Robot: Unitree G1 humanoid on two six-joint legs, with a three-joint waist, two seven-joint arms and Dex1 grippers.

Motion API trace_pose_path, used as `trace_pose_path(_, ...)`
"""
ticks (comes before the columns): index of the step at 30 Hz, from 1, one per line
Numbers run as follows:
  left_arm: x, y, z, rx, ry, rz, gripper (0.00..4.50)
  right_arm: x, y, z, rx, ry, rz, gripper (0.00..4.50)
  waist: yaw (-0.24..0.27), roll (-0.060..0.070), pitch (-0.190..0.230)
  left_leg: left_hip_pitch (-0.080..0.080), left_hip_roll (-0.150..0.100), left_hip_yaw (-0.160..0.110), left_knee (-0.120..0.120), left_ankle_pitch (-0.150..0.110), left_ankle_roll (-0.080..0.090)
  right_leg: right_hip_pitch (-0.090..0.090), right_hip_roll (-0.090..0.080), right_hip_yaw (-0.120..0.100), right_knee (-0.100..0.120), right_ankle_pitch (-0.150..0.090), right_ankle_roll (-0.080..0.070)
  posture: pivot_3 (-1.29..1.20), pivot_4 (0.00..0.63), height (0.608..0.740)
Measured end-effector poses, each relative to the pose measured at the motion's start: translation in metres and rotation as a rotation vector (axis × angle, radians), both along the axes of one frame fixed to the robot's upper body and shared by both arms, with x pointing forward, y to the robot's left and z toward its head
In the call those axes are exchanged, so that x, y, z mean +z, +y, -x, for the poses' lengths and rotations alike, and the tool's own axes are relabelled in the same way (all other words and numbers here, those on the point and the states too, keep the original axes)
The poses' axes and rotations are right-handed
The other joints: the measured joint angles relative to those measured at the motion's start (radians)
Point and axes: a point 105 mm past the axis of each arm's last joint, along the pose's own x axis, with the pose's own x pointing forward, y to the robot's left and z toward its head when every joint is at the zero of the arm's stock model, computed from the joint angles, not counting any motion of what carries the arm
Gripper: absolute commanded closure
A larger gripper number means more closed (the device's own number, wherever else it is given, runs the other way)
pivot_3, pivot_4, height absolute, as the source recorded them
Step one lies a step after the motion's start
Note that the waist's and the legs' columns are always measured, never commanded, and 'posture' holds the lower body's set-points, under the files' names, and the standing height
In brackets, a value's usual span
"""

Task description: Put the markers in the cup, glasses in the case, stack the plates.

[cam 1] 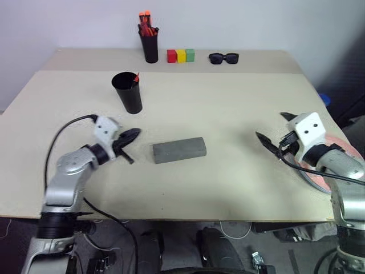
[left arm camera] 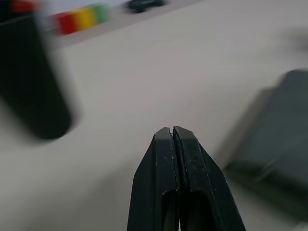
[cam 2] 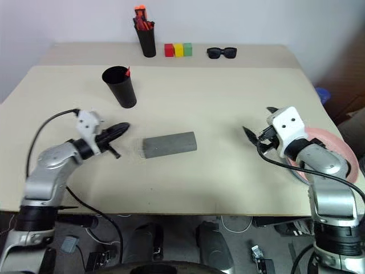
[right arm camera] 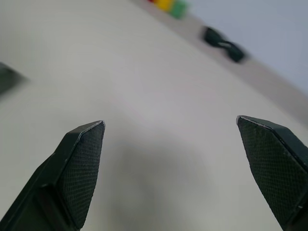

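Fingers of the left gripper (cam 1: 132, 135) are pressed together, holding nothing, just beside the left end of the grey oblong hard-shell case (cam 1: 179, 149), which lies closed near the middle of the beige tabletop (cam 1: 217, 108). The right gripper (cam 1: 272, 132) has its fingers spread wide and empty, well apart from the case and pointing toward it from the right. Behind that wrist, at the tabletop's right edge, lies the salmon pink round plastic plate (cam 2: 336, 149), with a paler rim showing under its near edge. The tall tapered matte black cup (cam 1: 128, 91) stands behind the left gripper, a red-tipped marker (cam 1: 136, 76) poking from it. At the far edge stand a narrow black pen pot (cam 1: 149, 41), coloured blocks (cam 1: 181, 55) and black sunglasses (cam 1: 223, 57).
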Motion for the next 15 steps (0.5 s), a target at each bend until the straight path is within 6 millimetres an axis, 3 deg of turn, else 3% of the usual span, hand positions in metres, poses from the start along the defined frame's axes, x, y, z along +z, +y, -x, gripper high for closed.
trace_pose_path(6,-0.009,0.031,0.03,0.126,0.02,-0.024,4.5,-0.01,0.01,-0.017,0.079,0.065,-0.048,0.03,0.012,0.0,0.0,0.0,0.001,0.002,0.0,-0.001,0.001,-0.001,0.001,0.001,0.0,-0.001,-0.003,0.0,0.15,0.732)
trace_pose_path(15,0.0,0.027,0.037,0.177,-0.01,-0.01,4.5,-0.018,0.017,-0.034,0.127,0.085,-0.061,0.03,0.011,0.0,0.0,0.0,0.001,0.003,0.001,-0.001,0.001,-0.001,0.001,0.001,0.0,-0.001,-0.003,0.0,0.15,0.732)
